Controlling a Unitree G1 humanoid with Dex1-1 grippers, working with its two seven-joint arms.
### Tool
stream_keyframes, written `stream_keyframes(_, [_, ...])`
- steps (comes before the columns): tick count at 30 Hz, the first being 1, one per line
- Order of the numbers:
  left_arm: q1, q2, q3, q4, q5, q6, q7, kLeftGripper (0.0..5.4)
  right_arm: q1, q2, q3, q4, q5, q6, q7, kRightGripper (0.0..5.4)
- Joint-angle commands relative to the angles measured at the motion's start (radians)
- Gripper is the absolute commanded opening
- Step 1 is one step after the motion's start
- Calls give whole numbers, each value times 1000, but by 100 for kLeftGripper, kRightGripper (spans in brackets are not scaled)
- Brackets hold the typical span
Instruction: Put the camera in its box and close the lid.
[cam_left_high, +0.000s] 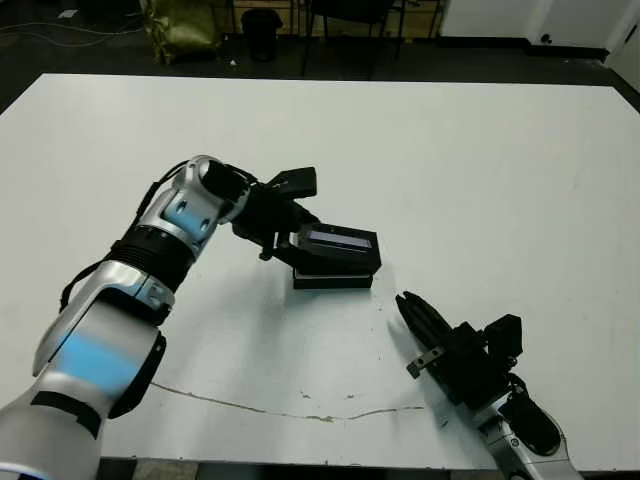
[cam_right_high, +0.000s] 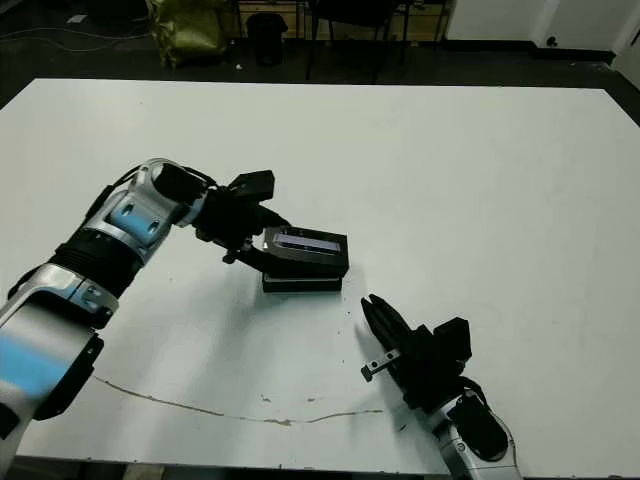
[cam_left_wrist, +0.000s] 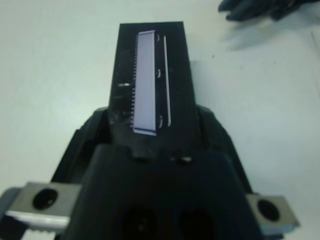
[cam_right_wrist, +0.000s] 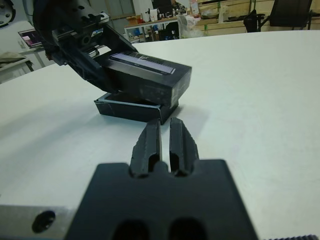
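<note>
The left tool pinches one end of the lid, a flat black cover with a long pale lavender strip on its face, and holds it tilted over the box, its far end dipped down to the tray. The box sits near the middle of the white table; whether the camera lies inside is hidden. The right tool rests nearby, fingers pressed together, pointing toward the box.
</note>
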Motion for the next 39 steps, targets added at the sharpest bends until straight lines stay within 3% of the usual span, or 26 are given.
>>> stream_keyframes(1, [30,1,12,-1,-3,32,11,258,11,-6,-5,4,-9,19,-15,0])
stream_keyframes(7, [31,-1,33,-1,-12,21,20,258,4,6,-6,35,6,-17,6,0])
stream_keyframes(11, [19,13,40,-7,-8,-9,20,258,7,1,-4,19,5,1,0,0])
stream_keyframes(24, [-5,38,31,-35,-10,77,-49,258,13,-1,1,6,-19,7,-22,0])
stream_keyframes(39, [9,27,-8,-59,17,79,-43,258,14,1,3,6,-20,1,-23,0])
